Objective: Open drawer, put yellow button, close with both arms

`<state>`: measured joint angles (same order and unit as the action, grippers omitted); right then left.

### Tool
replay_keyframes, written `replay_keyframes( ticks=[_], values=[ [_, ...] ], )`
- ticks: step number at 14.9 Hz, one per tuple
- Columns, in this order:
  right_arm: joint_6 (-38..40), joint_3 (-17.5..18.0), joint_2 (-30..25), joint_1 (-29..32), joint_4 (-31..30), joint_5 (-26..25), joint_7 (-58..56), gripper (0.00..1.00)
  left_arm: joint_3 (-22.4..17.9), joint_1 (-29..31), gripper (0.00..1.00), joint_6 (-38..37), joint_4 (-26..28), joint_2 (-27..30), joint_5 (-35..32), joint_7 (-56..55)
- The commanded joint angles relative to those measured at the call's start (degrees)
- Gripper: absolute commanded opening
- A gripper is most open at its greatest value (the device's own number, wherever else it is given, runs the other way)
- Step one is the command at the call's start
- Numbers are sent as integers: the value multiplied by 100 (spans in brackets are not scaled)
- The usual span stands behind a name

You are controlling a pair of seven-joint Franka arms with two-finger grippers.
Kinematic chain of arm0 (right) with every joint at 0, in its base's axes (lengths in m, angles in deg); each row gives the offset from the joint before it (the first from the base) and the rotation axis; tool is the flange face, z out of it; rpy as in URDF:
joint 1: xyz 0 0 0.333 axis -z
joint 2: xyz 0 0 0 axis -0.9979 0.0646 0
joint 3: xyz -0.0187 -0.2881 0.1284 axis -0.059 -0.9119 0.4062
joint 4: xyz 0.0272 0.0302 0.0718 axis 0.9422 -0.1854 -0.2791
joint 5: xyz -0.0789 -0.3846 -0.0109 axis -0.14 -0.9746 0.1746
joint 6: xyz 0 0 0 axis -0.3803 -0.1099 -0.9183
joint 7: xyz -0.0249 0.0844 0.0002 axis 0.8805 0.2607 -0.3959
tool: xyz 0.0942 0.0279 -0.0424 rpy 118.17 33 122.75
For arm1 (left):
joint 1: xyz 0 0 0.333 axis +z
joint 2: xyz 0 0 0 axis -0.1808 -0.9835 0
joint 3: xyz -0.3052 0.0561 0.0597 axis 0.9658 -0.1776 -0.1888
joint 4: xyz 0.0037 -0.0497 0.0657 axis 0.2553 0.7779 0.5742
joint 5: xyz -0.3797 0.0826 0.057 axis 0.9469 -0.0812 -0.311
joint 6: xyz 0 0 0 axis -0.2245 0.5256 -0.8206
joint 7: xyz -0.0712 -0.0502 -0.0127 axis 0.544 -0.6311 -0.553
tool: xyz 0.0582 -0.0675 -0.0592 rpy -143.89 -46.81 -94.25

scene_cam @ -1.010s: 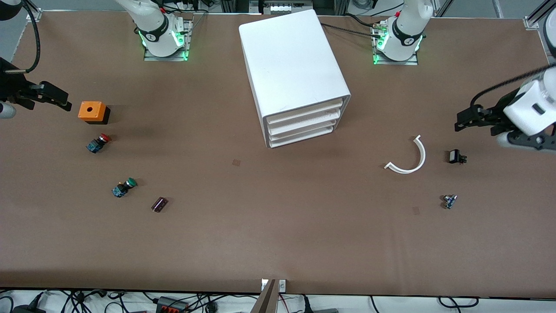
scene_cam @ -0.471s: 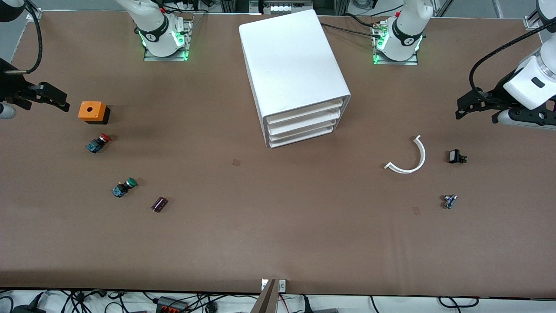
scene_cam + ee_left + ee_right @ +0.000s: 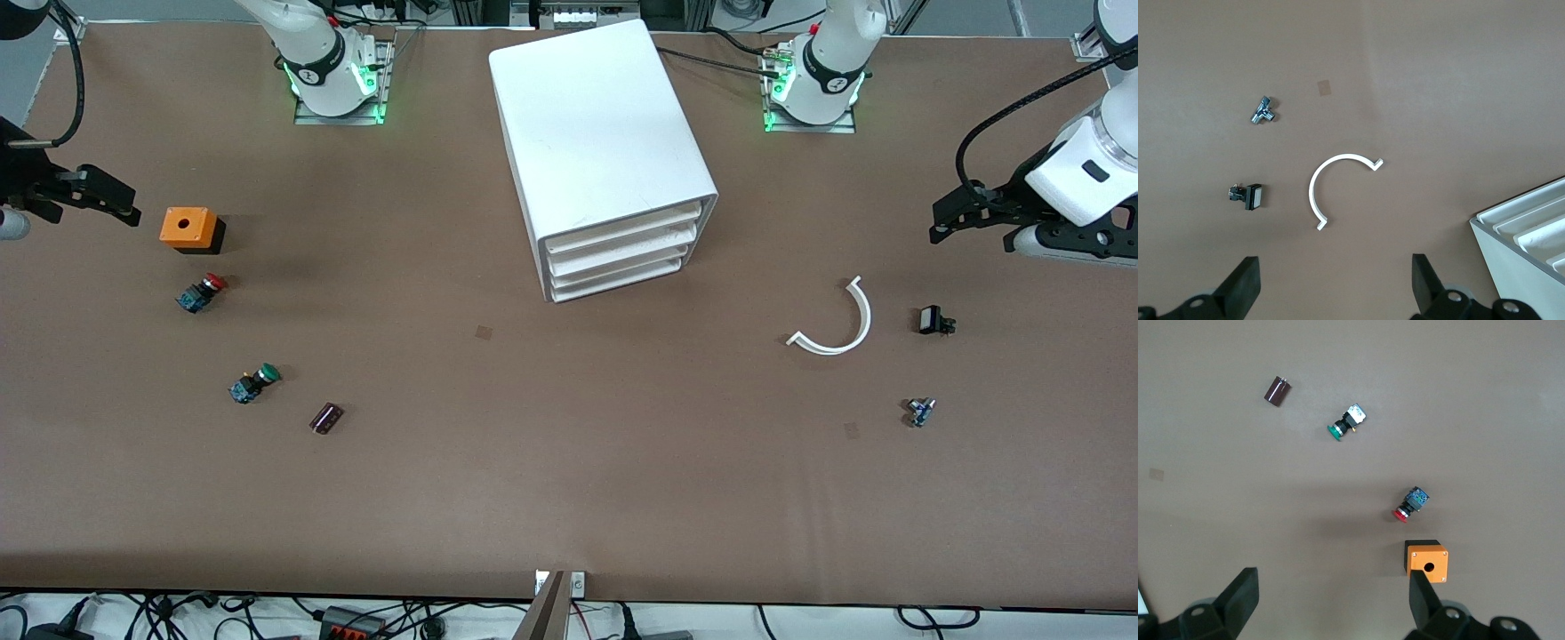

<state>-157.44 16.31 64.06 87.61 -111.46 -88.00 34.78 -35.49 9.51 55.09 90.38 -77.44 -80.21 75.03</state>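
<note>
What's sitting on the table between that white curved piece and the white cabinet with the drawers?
Nothing: the front view shows only bare brown tabletop between the white curved piece and the cabinet.

Brown matte table [image 3: 569, 480] fills nearly the whole front view, evenly lit, soft shadows only. White cabinet [image 3: 600, 151] sits on it as landmark. Past the table edge nearest the camera, well below the cabinet in view: pale floor strip with tangled black cables [image 3: 373, 618] and a power strip. Above the cabinet, at the table's top edge, aluminium frame rails [image 3: 582, 13] and more wiring. Two small darker square patches [image 3: 483, 332] mark the tabletop nearer the camera than the cabinet.
</note>
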Motion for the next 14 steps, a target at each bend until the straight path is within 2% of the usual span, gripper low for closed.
replay_keyframes(
  ticks=[1,14],
  values=[
    [-35,51,-207,18,-197,-30,-80,100,-3,-41,100,-56,-49,35,-107,73],
    [-44,51,-181,-52,-189,-39,-80,100,-73,-23,100,-267,-181,26,-99,82]
  ],
)
